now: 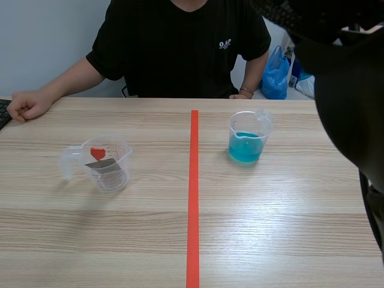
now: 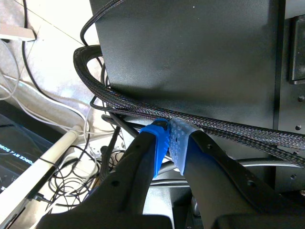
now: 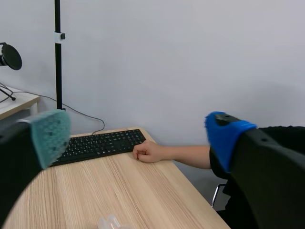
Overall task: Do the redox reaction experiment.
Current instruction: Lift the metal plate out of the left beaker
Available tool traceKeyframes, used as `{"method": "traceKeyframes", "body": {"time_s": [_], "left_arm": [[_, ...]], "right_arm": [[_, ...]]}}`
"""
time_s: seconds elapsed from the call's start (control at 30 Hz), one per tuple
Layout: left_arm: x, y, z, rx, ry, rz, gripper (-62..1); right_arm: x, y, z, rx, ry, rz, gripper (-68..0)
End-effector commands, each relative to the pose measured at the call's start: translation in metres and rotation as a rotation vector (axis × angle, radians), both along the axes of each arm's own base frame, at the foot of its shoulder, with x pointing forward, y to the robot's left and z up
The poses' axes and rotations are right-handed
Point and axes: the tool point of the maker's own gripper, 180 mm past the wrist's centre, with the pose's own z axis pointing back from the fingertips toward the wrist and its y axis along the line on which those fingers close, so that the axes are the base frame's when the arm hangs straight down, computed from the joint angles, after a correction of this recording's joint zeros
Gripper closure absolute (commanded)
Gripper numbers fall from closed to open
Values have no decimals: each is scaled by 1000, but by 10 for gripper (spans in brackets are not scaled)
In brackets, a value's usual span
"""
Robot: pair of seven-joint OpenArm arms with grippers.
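Left jaws are closed on nothing, blue pads [image 2: 159, 145] pressed together, off the bench [image 1: 288, 228] facing a tangle of cables [image 2: 95, 157]. Right jaws are wide open up in the air, nothing in them. On the bench, a clear measuring cup [image 1: 108, 163] with a red bit [image 1: 98, 153] inside sits toward the left edge. The beaker of blue liquid [image 1: 247, 139] stands slightly farther back, right of the red tape line [image 1: 193, 198]. Person's fist [image 1: 24, 107] rests at the far left corner, by a keyboard [image 3: 100, 143].
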Motion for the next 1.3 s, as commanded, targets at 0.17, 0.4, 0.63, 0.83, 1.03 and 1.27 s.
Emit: {"method": "traceKeyframes", "body": {"time_s": [0.17,0.4,0.63,0.83,1.03,1.27], "left_arm": [[2,1,1,-1,-11,2,-42],[2,1,1,-1,-11,2,-42],[2,1,1,-1,-12,2,-42],[2,1,1,-1,-11,2,-42],[2,1,1,-1,-11,2,-42],[2,1,1,-1,-11,2,-42]], "right_arm": [[3,-8,-13,-53,5,-19,-679],[11,-27,-50,-204,59,-46,-679],[-1,-43,-87,-272,118,15,-679],[-27,-49,-120,-298,117,86,-679],[-26,-57,-158,-325,131,83,-679],[-23,-49,-185,-290,74,96,-679]]}}
